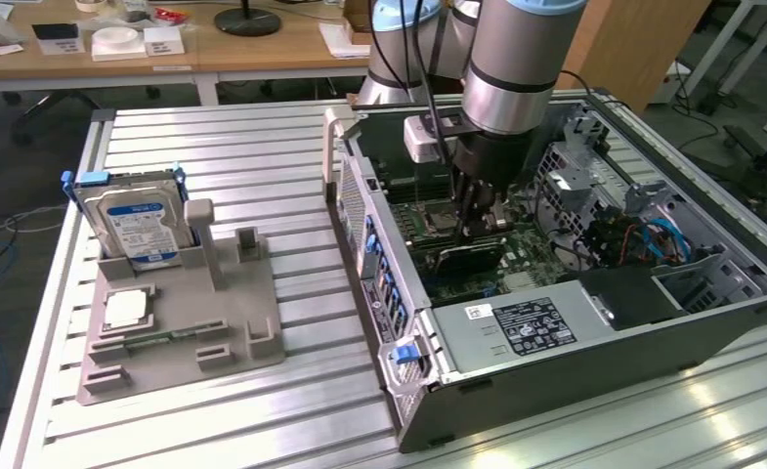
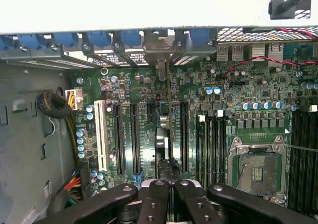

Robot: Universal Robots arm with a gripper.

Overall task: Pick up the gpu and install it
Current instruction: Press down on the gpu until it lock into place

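While the black two-fingered gripper [image 2: 166, 191] stays out of reach inside the open grey computer case [image 1: 553, 381], its fingers are shut on nothing, the thin green gpu [image 2: 169, 110] standing edge-on just under them on the green motherboard [image 2: 149, 90]. Nothing is held; the gpu already stands in a slot.

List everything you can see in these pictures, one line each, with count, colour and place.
computer case: one, dark grey, open, on the exterior view's right of the table
circuit board: one, green, inside the case
card: one, green, seen edge-on, standing on the circuit board, under the hand
hard drive: one, silver with blue label, upright in the holder
holder: one, grey, on the exterior view's left of the table
table: one, silver, ribbed
arm: one, grey, reaching down into the case
hand: one, black, shut, above the card
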